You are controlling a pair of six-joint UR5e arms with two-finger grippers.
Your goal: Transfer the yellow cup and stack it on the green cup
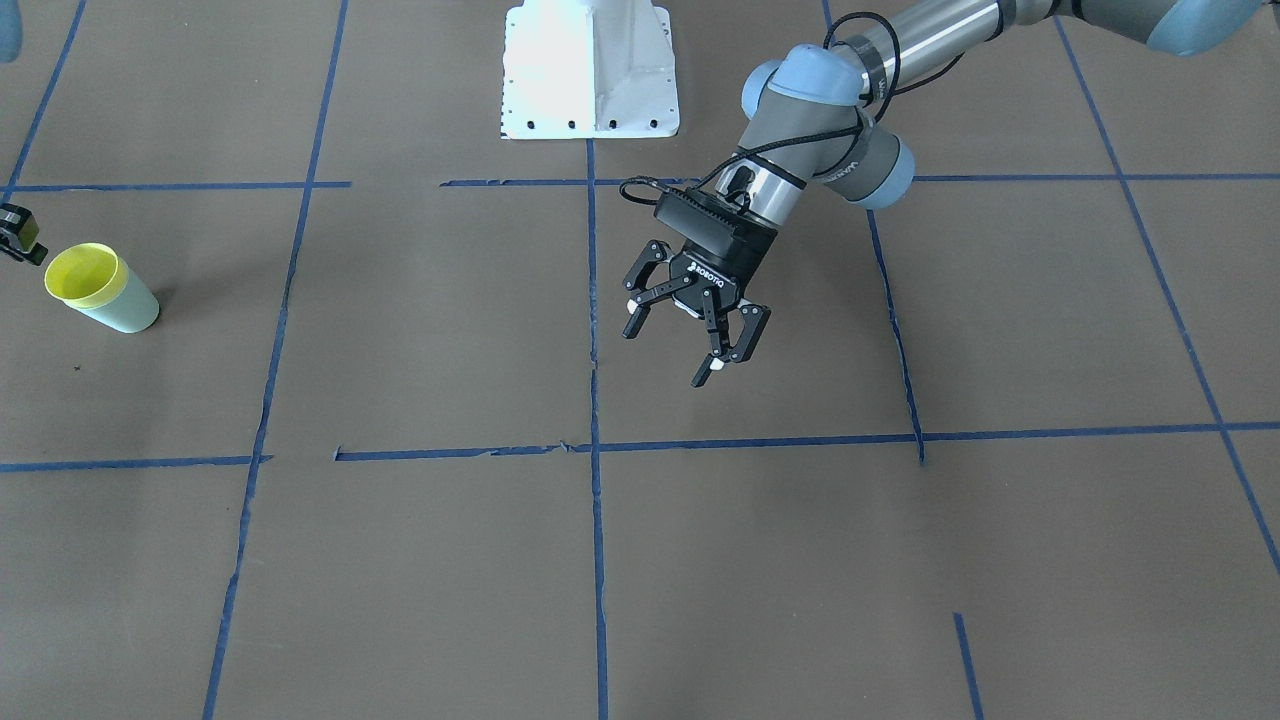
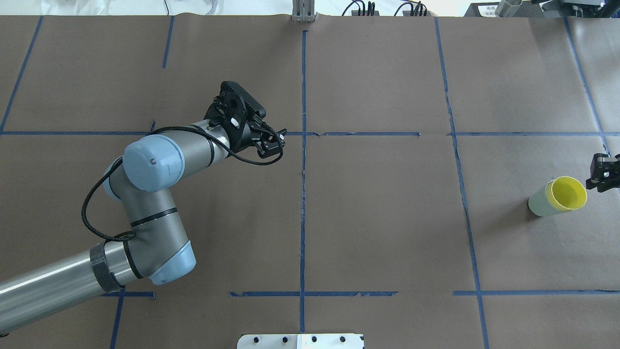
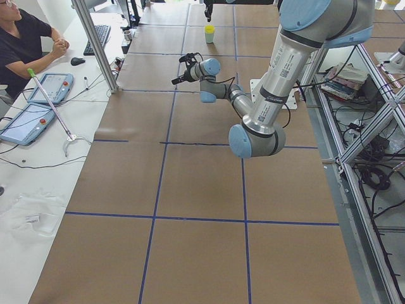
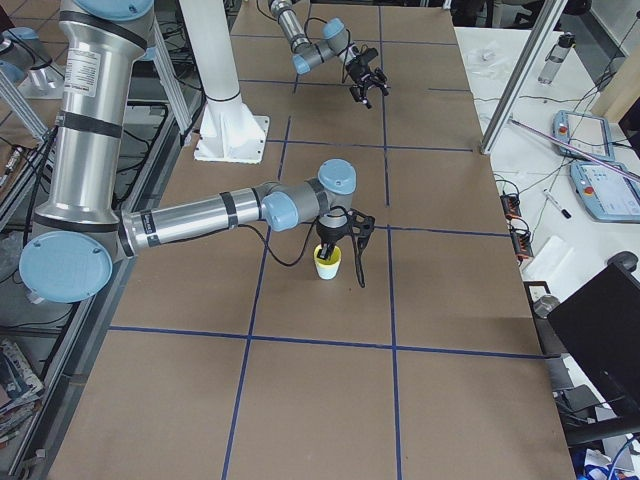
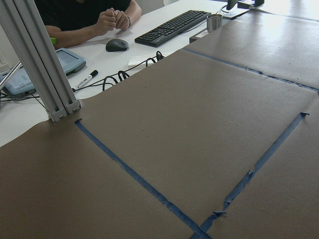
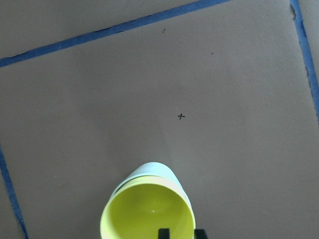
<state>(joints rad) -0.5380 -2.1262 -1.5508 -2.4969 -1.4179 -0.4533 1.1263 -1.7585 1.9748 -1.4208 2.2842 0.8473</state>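
The yellow cup (image 1: 82, 273) sits nested inside the green cup (image 1: 125, 308), and the pair stands on the table at my right end. The yellow cup (image 2: 567, 193) and the green cup (image 2: 537, 203) show the same way from overhead. In the right wrist view the yellow cup (image 6: 149, 214) fills the bottom, with the green cup (image 6: 149, 170) just beyond it. My right gripper (image 2: 603, 174) hovers at the cup's rim. Its jaws stand slightly apart, with the fingertips (image 6: 163, 233) near the rim. My left gripper (image 1: 668, 355) is open and empty above the table's middle.
The white robot base (image 1: 590, 70) stands at the robot's side of the table. Blue tape lines (image 1: 592, 450) divide the brown table cover. An aluminium post (image 5: 40, 64), a keyboard (image 5: 172, 26) and a seated person (image 3: 25, 38) are at the operators' side.
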